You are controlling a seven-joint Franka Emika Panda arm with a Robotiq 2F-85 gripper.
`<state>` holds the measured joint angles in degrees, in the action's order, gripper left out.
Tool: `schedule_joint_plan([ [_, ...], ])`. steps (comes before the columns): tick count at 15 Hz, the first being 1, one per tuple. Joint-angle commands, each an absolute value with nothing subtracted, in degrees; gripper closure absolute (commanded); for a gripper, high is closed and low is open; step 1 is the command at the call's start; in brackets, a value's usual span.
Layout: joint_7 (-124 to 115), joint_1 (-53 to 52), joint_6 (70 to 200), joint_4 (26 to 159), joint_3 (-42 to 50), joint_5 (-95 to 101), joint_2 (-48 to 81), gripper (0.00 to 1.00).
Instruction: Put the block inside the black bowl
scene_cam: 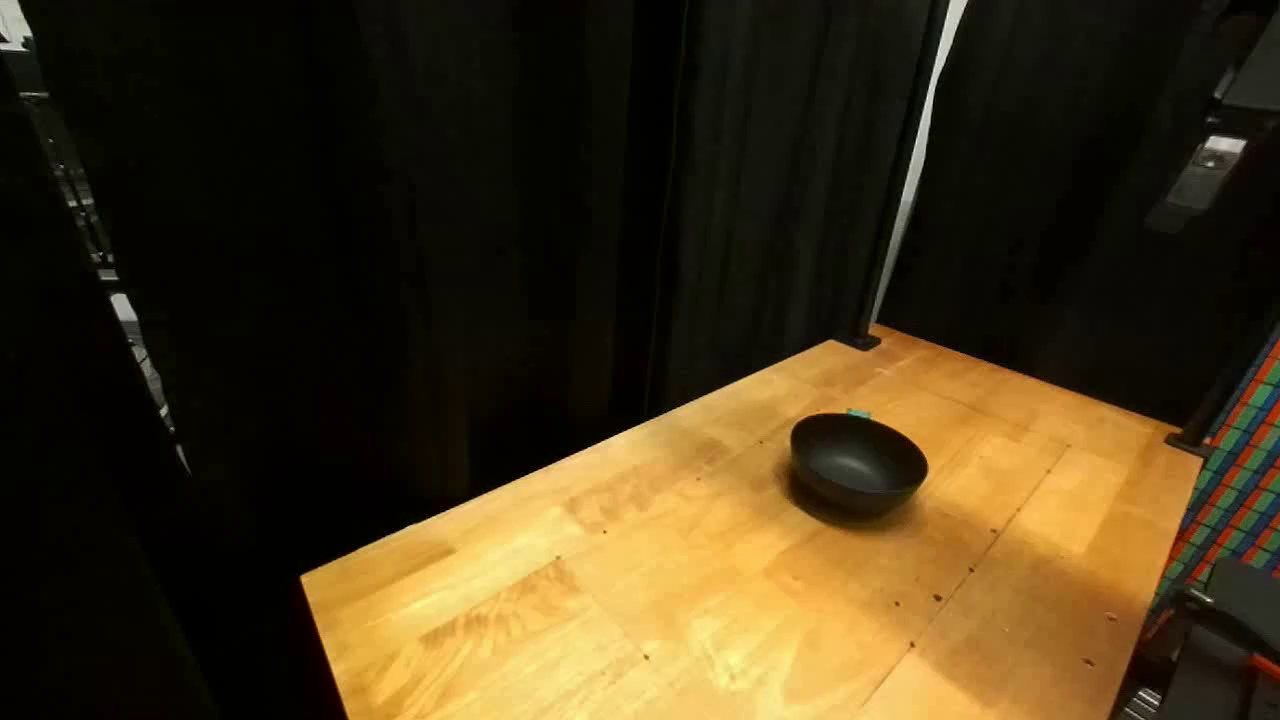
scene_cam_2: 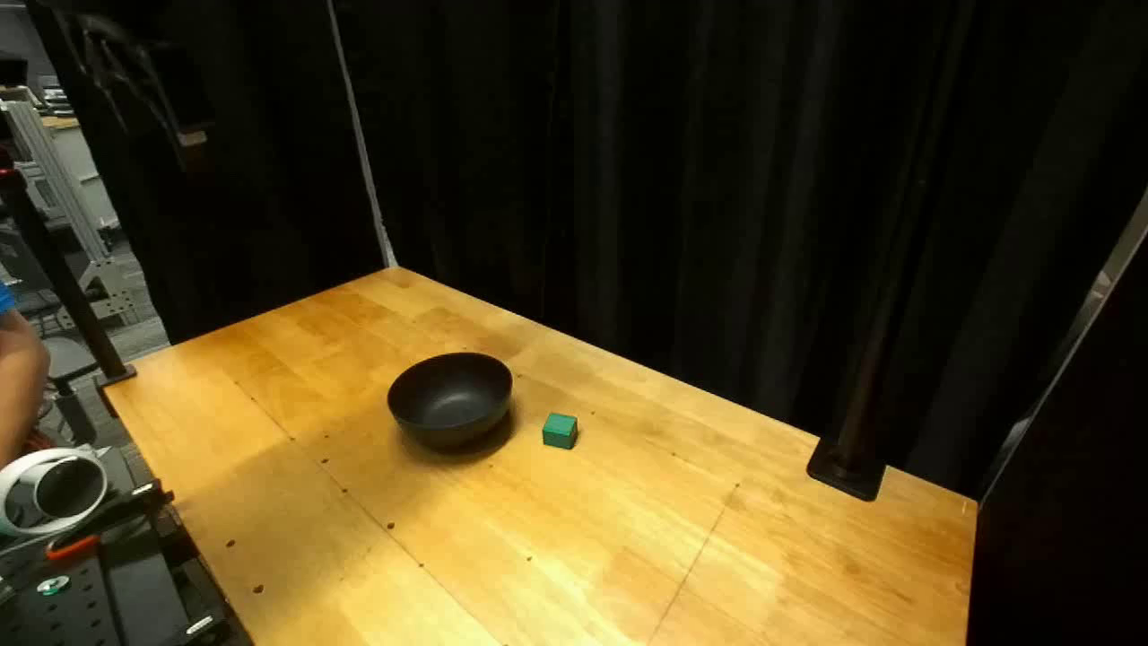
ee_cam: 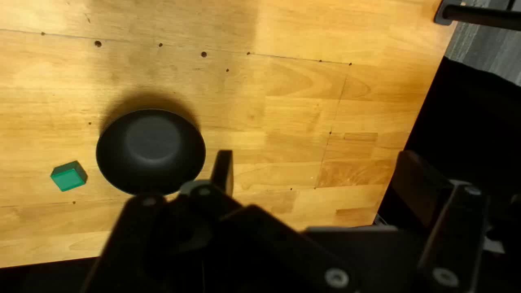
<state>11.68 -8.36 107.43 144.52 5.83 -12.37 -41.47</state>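
Tabletop: block (green) beside black bowl.

In my wrist view, I see the green block on the counter between eight and nine o'clock of the round black bowl, near but apart; the bowl stands upright.

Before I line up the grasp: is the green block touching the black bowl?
Apart. An exterior view shows a strip of wooden tabletop between the green block and the black bowl; the wrist view agrees.
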Motion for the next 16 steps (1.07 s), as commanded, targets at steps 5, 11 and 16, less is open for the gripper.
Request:
schedule_joint_plan([
  [5, 12.3, -7.2, 107.1, 143.6, 5.0, -13.0, -41.7, 0.0],
  [11, 1.4, -2.9, 125.9, 142.0, 1.0, -12.0, -26.7, 0.0],
  [16, -11.7, 2.2, 144.4, 137.7, -1.4, -5.7, -7.3, 0.0],
])
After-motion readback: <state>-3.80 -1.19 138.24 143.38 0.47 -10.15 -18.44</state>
